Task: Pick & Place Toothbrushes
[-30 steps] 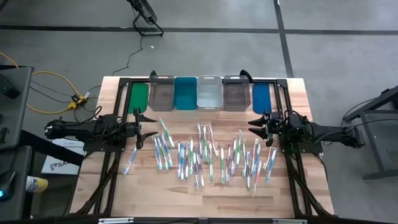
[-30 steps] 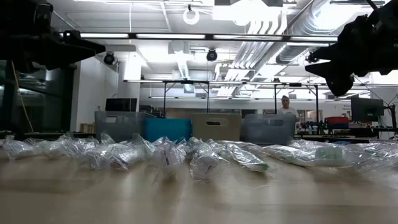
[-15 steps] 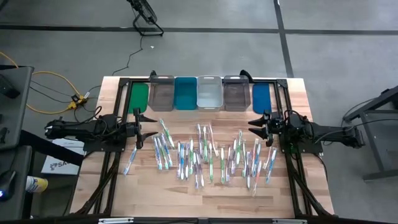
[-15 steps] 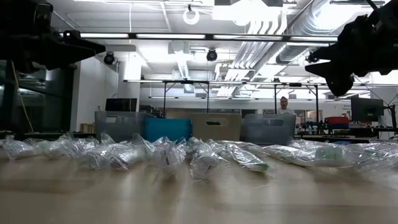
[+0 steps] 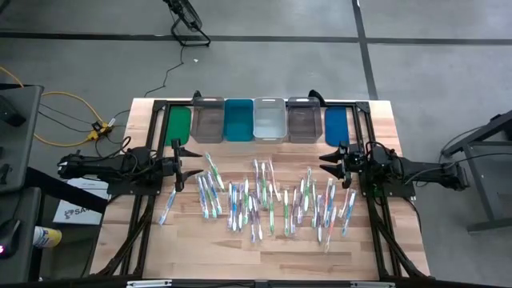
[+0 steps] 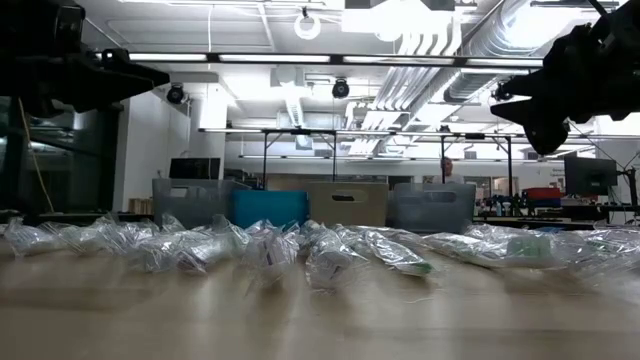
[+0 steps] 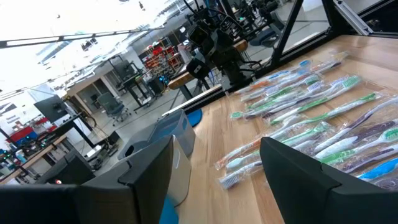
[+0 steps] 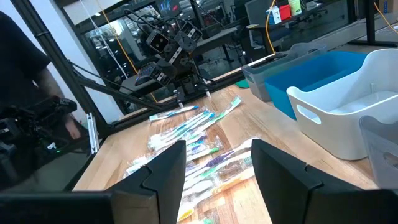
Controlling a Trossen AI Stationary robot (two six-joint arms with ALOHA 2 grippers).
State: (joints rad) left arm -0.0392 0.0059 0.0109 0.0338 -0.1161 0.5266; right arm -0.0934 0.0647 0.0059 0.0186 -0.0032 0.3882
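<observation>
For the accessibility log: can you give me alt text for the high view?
Wrapped toothbrushes lie scattered across the middle of a wooden table, below a row of four bins. The open left gripper and open right gripper hover at either end of the scatter, holding nothing.

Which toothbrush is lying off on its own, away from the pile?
The blue-handled toothbrush nearest the table's left edge, just below the left arm; the other toothbrushes cluster together mid-table.
</observation>
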